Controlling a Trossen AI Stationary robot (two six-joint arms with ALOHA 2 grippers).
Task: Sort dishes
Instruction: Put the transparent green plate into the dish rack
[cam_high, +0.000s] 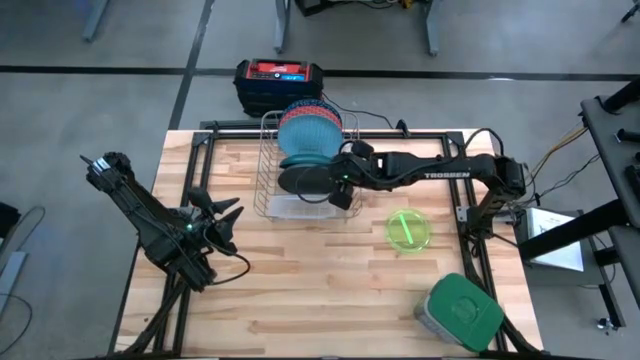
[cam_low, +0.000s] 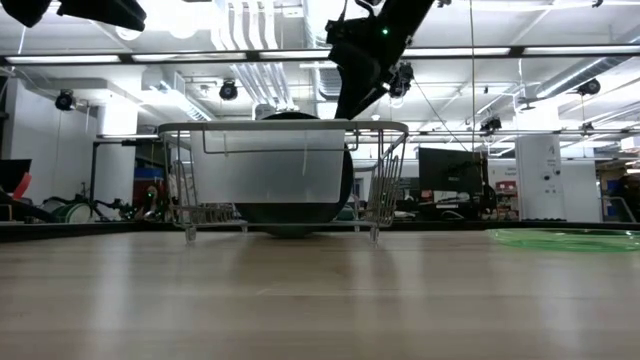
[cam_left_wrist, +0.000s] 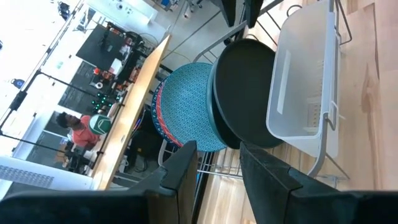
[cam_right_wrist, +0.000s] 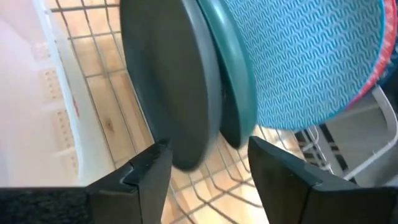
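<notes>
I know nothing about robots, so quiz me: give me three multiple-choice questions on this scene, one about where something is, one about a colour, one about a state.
1. Where does the dark plate stand?
A. flat on the table
B. on edge in the wire rack
C. on the green lid

2. What colour is the small dish lying on the table?
A. neon green
B. red
C. white

3. How are the right gripper's fingers?
A. clamped on the dark plate
C. spread apart astride the plate's edge
B. shut tight with nothing between them

Answers: 1 B, the high view shows it upright in the rack beside the blue patterned plate. 2 A, it glows green right of the rack. 3 C, the right wrist view shows gaps between both fingers and the plate.
</notes>
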